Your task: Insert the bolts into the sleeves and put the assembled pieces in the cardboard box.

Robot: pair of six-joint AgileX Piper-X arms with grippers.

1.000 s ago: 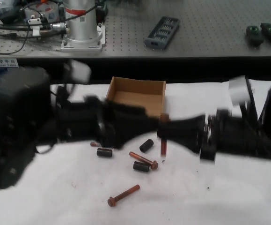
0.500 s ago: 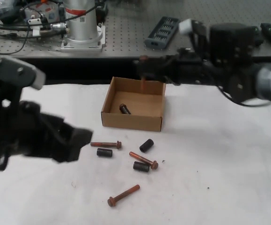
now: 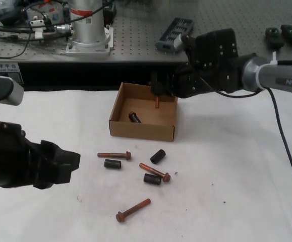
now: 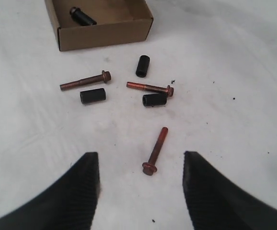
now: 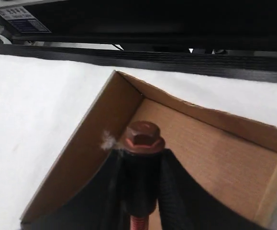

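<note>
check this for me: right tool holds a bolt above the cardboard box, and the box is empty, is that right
Not quite. The right tool does hold a bolt above the cardboard box, but the box is not empty: the high view shows one dark piece lying inside it.

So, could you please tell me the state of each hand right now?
Left hand: open, empty.
Right hand: closed on a bolt, over the cardboard box.
</note>
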